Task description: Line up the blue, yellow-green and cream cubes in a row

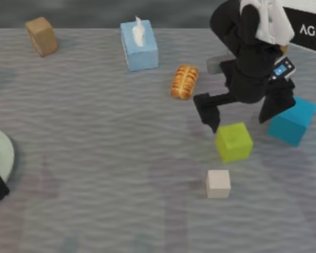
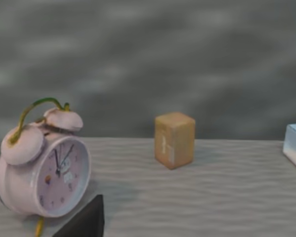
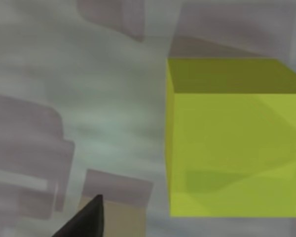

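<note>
— Where is the right gripper (image 1: 241,112)?

— Over the right half of the bench (image 1: 95,184), hanging just behind the yellow-green cube (image 1: 234,142). Its fingers (image 1: 207,110) are spread wide and grasp nothing; one dark tip sits just beside the yellow-green cube's upper left corner, the other in the air beyond its upper right corner.

— And the cubes themselves?

— All on the bench's right side. The blue cube lies farthest right, the yellow-green one down and left of it, the cream cube (image 1: 218,183) lower again, apart from both. They form a slanting line, not touching.

— The left arm?

— Parked at the left edge by a pink alarm clock (image 2: 42,163); I cannot tell how its fingers stand.

— Anything else?

— A tan-brown block (image 1: 41,36), a blue tissue box (image 1: 139,45) and a bread loaf (image 1: 184,81) along the far side.
</note>
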You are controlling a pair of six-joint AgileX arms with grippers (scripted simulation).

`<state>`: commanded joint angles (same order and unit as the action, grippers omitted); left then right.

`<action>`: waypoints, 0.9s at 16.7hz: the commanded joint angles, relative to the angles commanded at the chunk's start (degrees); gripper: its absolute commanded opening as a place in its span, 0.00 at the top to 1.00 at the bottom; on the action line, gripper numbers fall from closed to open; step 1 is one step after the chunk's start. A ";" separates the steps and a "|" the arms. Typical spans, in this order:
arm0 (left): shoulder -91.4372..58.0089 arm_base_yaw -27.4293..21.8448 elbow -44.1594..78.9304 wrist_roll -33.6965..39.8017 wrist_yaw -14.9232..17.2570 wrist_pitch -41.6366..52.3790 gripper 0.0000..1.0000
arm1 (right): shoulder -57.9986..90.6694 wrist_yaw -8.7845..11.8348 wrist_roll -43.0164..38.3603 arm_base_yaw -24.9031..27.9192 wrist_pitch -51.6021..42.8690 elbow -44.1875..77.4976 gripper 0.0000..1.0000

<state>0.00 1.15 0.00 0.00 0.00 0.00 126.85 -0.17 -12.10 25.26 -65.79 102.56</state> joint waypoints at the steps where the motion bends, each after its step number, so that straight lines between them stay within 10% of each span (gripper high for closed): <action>1: 0.00 0.00 0.00 0.00 0.00 0.00 0.00 | 0.06 0.00 0.02 0.02 0.18 -0.14 0.00; 15: 0.00 0.00 0.00 0.00 0.00 0.00 0.00 | 6.63 -0.09 -0.17 0.31 16.78 -10.06 0.08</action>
<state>0.00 1.15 0.00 0.00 0.00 0.00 133.48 -0.25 -12.27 25.57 -49.01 92.50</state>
